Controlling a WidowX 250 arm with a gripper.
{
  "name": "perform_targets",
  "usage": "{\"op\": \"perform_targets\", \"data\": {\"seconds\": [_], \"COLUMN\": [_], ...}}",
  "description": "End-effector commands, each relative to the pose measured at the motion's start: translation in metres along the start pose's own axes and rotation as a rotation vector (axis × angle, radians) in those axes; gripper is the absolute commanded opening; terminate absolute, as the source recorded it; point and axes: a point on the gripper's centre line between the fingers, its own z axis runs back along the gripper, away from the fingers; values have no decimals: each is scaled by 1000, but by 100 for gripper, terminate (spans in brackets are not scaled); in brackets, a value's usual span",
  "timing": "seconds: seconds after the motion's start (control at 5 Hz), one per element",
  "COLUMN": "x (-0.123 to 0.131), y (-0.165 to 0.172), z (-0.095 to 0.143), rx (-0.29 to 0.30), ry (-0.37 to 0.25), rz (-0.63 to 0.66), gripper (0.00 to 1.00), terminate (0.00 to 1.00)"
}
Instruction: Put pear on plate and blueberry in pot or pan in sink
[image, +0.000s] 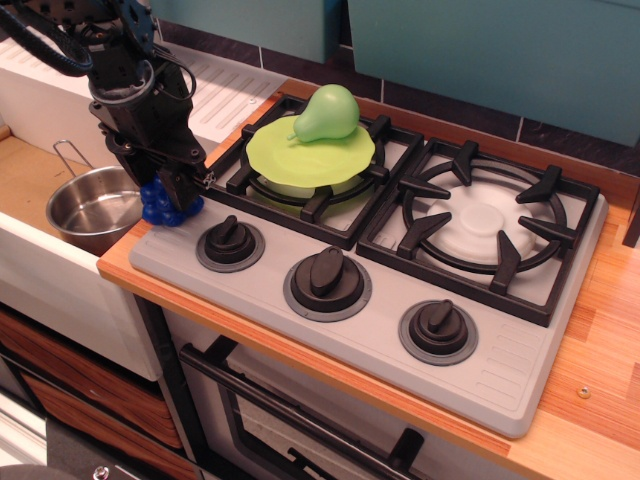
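The pale-green pear (328, 113) lies on the lime-green plate (300, 160), which rests on the rear left stove burner. My black gripper (166, 196) points down at the stove's left edge and is shut on the deep-blue blueberry cluster (160, 204), which hangs just above the stove's front left corner. The shiny steel pot (93, 208) with its wire loop handle stands in the sink (25, 180), directly left of the gripper and lower. The pot looks empty.
Three black stove knobs (328, 281) line the front of the grey stove. The right burner grate (483, 222) is bare. A white ribbed drainboard (225, 90) lies behind the arm. A wooden counter (610, 330) runs along the right.
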Motion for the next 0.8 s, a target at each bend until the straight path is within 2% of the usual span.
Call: {"op": "perform_targets", "data": {"seconds": [0.0,0.2,0.6], "x": [23,25,25], "y": [17,22,47], "z": [31,42,34], "rx": [50,48,41], "ry": [-50,-40,-69], "rz": [-29,-37,-79], "gripper": [0,0,0], "terminate": [0,0,0]}}
